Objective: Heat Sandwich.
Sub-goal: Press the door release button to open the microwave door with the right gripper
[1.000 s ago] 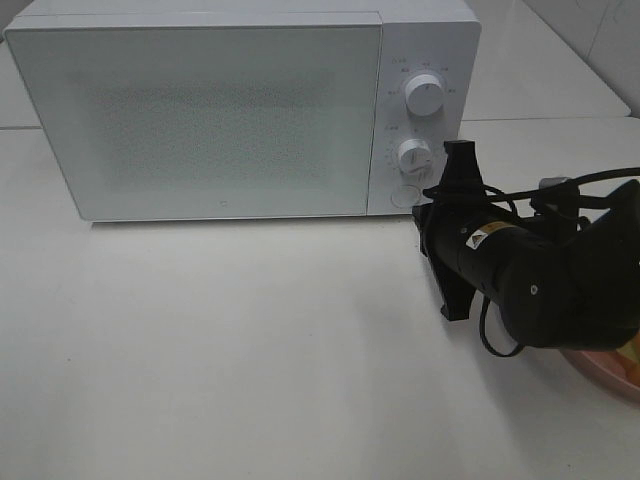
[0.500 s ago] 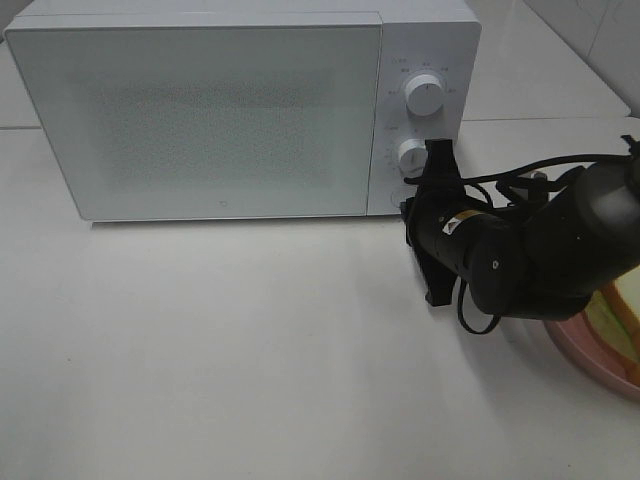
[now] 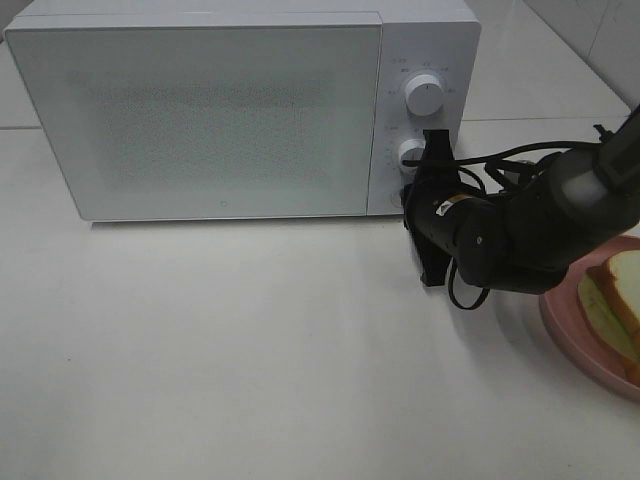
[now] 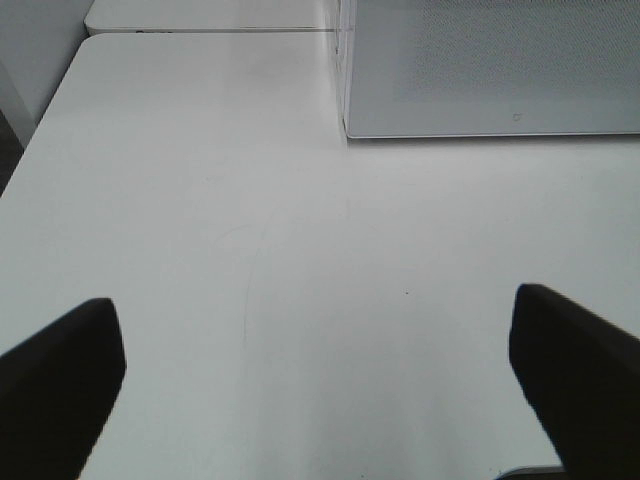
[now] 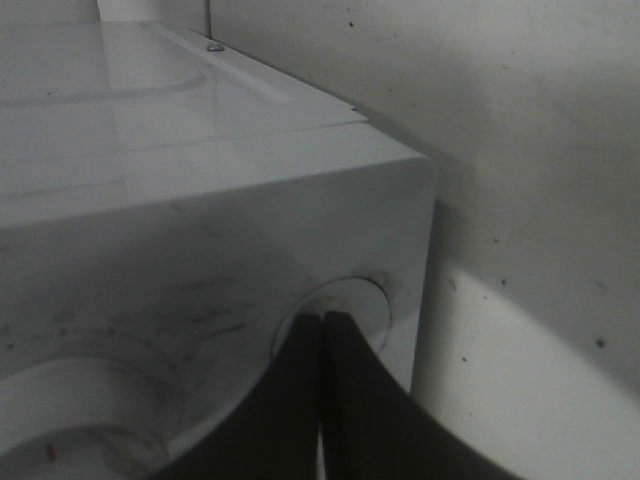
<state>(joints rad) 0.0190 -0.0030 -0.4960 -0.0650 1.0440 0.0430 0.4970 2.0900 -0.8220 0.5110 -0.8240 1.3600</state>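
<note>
Here, sandwich (image 3: 612,300) apart from right gripper (image 5: 322,322)

The sandwich (image 3: 612,300) (white bread, green filling) lies on the pink plate (image 3: 560,330).

1. The bench (image 3: 250,350) beneath me is plain matte white, evenly lit, and carries only soft-edged shadows.
2. A thin seam (image 3: 540,118) separates it from a second white bench section (image 3: 540,70) behind.
3. A pale wall (image 3: 605,35) with thin joint lines closes the far right corner.
4. On my left, the bench corner (image 4: 95,40) is rounded, and a dark gap (image 4: 10,150) runs beside that edge.
</note>
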